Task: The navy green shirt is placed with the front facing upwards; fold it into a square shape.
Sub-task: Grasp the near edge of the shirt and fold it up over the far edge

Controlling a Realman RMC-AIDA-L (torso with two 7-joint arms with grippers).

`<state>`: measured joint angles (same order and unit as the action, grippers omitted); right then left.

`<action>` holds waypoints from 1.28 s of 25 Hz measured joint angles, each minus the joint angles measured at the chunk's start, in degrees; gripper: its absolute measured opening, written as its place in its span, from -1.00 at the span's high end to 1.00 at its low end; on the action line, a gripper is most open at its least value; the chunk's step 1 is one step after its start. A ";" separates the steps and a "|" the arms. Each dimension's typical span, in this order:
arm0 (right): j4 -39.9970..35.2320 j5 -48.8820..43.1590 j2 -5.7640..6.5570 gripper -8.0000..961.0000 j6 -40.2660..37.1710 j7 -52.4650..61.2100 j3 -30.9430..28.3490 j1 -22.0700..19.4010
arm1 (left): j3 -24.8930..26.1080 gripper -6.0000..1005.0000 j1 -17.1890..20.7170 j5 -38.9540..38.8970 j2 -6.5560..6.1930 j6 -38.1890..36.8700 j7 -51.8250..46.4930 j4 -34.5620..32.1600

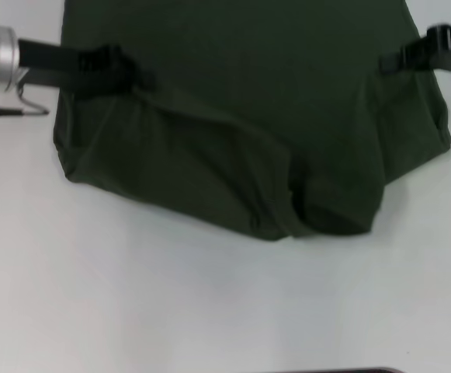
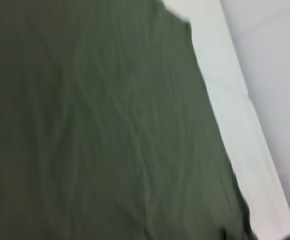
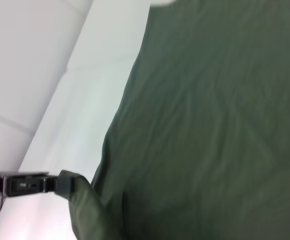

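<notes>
The navy green shirt (image 1: 241,116) lies on the white table (image 1: 209,295), spread btwn the two pincers, plain green side up, no lettering visible. Left pincer (image 1: 136,78) is clamped on cloth well in from the shirt's left edge; fabric there is lifted & bunched, w/ a diagonal ridge running from that pincer toward the near hem. Right pincer (image 1: 388,64) is clamped on cloth in from the opposite edge, cloth pulled up to it the same way. Below both pincers the shirt's near part sags in a loose rounded fold w/ a deep crease about midway btwn them, closer to the right one. Near hem rests on the table, well short of its near edge. In the left wrist view the shirt (image 2: 100,125) fills most of the picture, softly wrinkled, w/ a strip of table (image 2: 234,115) beside it; that arm's own fingers aren't seen. In the right wrist view the shirt (image 3: 209,115) again covers most, table (image 3: 85,115) alongside, & farther off the left pincer (image 3: 60,182) pinches a raised peak of cloth. No containers anywhere in view.
</notes>
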<state>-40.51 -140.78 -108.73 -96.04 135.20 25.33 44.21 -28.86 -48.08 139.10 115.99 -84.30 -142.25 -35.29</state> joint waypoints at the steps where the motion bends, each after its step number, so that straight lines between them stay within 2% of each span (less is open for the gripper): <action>1: -0.09 0.45 -0.03 0.95 0.86 0.41 0.04 0.14 | -0.05 0.88 -0.31 -0.73 0.28 1.91 0.00 0.02; 4: -0.21 2.59 -0.05 0.95 3.80 1.37 0.03 0.17 | -0.27 0.88 -0.74 -2.42 0.91 5.88 0.01 0.19; 5: -0.19 3.59 -0.06 0.95 4.87 1.50 -0.04 -0.01 | -0.35 0.88 -0.84 -4.05 1.61 10.11 0.25 0.62; 10: 0.30 8.52 0.06 0.95 10.71 1.52 -0.14 -1.61 | -0.31 0.89 -0.93 -5.62 2.02 16.33 0.42 1.90; 19: 1.16 10.19 -1.04 0.95 20.69 0.50 0.46 -1.94 | -0.44 0.89 -0.75 -10.60 2.04 24.20 1.36 3.48; 24: 3.88 10.31 -1.22 0.95 26.24 -2.03 0.83 -0.92 | -0.48 0.89 -1.58 -12.52 2.20 27.61 4.56 5.46; 32: 5.65 10.35 -2.21 0.95 32.17 -4.66 2.53 0.49 | -0.58 0.89 -2.37 -16.49 3.83 32.29 11.35 6.37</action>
<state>-34.86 -130.43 -110.94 -63.87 130.54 27.87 44.70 -29.43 -50.44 122.61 119.82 -52.01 -130.90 -28.92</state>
